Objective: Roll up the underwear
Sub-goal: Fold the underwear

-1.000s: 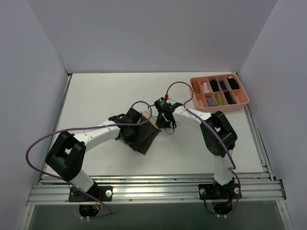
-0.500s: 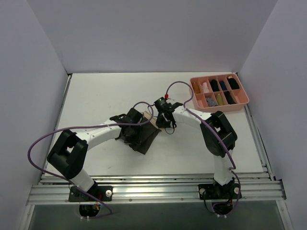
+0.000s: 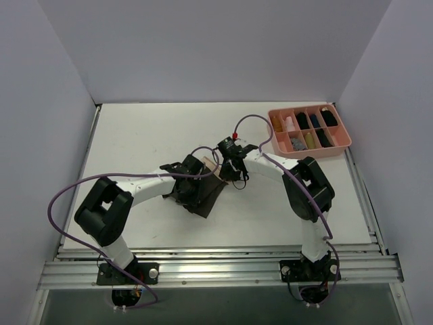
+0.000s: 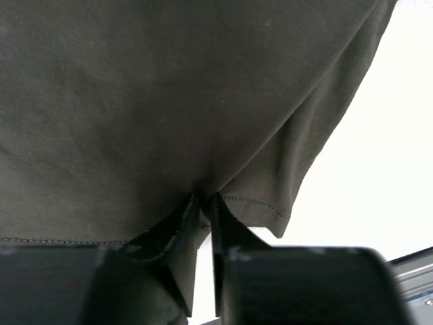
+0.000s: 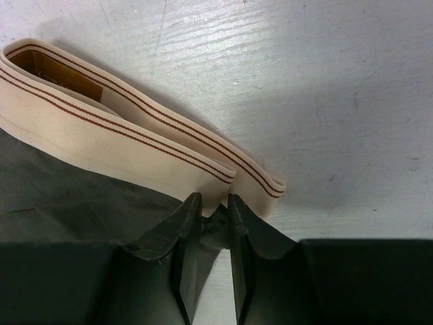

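The pink tray [image 3: 344, 140] sits at the far right of the table [image 3: 135, 135], its compartments holding small rolled bundles [image 3: 302, 120], mostly dark. The underwear [image 3: 208, 200] lies mid-table, with both arms bent inward over it. My left gripper [image 4: 205, 201] pinches a fold of olive cloth. My right gripper [image 5: 215, 203] stands narrowly parted at the waistband [image 5: 122, 139]; I cannot tell whether it grips.
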